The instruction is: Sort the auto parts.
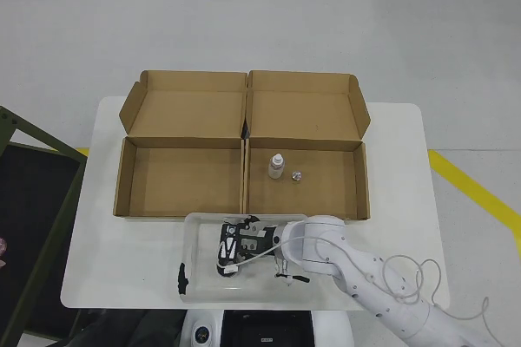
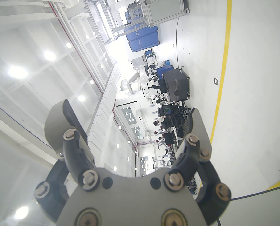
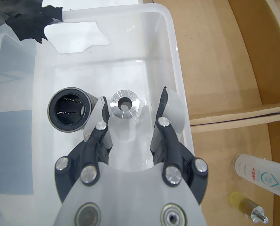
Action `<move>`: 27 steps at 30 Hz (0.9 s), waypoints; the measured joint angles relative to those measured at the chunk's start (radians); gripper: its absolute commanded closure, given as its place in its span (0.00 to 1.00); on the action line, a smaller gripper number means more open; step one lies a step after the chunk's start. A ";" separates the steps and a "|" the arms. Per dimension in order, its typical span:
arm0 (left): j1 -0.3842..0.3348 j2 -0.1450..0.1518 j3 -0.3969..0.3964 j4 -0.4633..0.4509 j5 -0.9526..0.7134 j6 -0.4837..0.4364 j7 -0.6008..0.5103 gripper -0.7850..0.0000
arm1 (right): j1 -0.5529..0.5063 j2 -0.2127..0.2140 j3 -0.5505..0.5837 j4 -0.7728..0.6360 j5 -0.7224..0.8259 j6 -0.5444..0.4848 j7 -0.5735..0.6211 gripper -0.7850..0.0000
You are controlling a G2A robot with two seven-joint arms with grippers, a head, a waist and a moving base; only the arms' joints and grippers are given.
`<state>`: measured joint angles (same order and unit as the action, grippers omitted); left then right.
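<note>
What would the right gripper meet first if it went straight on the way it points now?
Probably the round silver metal bushing in the clear plastic bin, framed between the right gripper's open fingers.

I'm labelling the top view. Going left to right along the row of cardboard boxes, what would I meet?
The left brown cardboard box → white plastic bottle → small yellow part with a threaded metal stud, the last two inside the right brown cardboard box.

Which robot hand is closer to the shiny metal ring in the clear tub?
Right. The right gripper sits in the tub, open fingers either side of the ring. The left gripper points off into the room, away from it.
</note>
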<state>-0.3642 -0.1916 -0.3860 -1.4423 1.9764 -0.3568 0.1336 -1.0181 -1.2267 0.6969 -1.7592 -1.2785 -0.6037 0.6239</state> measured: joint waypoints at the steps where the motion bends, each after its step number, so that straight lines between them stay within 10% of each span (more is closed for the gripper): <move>1: 0.000 0.000 0.000 0.000 0.000 0.000 0.000 0.00 | 0.000 0.000 0.000 0.002 -0.001 -0.002 -0.001 0.49; 27: 0.000 0.000 0.000 0.000 0.000 0.000 0.000 0.00 | 0.034 -0.035 -0.055 0.100 -0.003 -0.001 -0.033 0.51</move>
<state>-0.3642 -0.1916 -0.3860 -1.4423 1.9764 -0.3568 0.1336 -0.9846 -1.2619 0.6422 -1.6588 -1.2810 -0.6047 0.5906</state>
